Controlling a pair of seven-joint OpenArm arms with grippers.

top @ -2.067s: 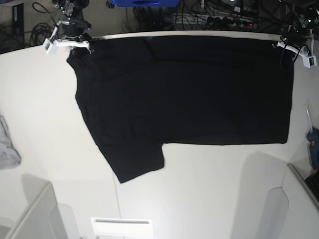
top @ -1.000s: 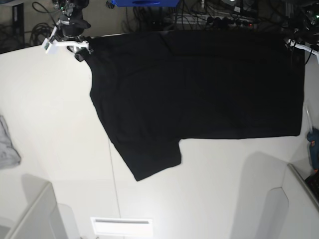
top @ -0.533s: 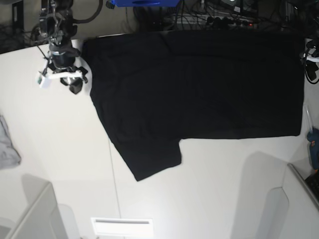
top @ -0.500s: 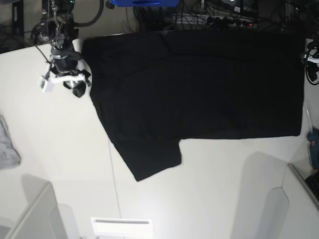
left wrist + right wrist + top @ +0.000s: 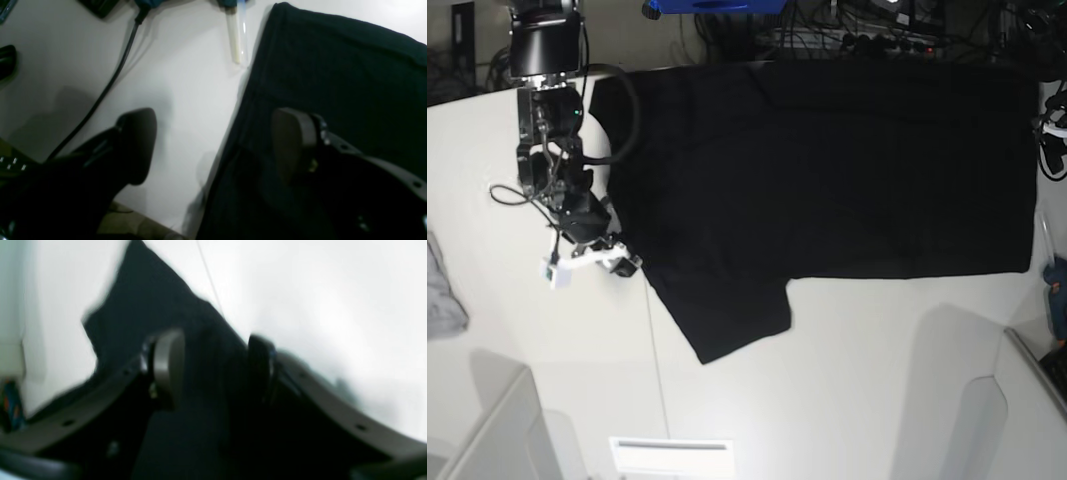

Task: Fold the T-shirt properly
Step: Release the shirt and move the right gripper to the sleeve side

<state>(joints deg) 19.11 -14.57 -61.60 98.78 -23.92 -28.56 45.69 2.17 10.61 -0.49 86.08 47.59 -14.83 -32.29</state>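
Observation:
The black T-shirt (image 5: 827,170) lies spread flat on the white table (image 5: 847,380), plain side up, with one sleeve (image 5: 727,315) pointing to the front. My right gripper (image 5: 615,263) hovers at the shirt's left edge, just above the sleeve. In the blurred right wrist view it (image 5: 215,368) is open, with black cloth (image 5: 146,306) under the fingers. My left gripper (image 5: 1054,140) is at the shirt's far right edge. In the left wrist view it (image 5: 213,146) is open and empty, one finger (image 5: 293,143) over the shirt (image 5: 340,73), the other over bare table.
A small light grey cloth (image 5: 442,290) lies at the left edge. A blue tool (image 5: 1055,290) and a clear tube (image 5: 238,36) lie by the shirt's right edge, beside a black cable (image 5: 110,80). White bins (image 5: 497,430) stand at the front corners. Cables hang behind the table.
Both grippers let go of the shirt's back corners after dragging it back and right. My right gripper has moved forward along the shirt's left edge to the sleeve. The left gripper moved a shorter way and rose.

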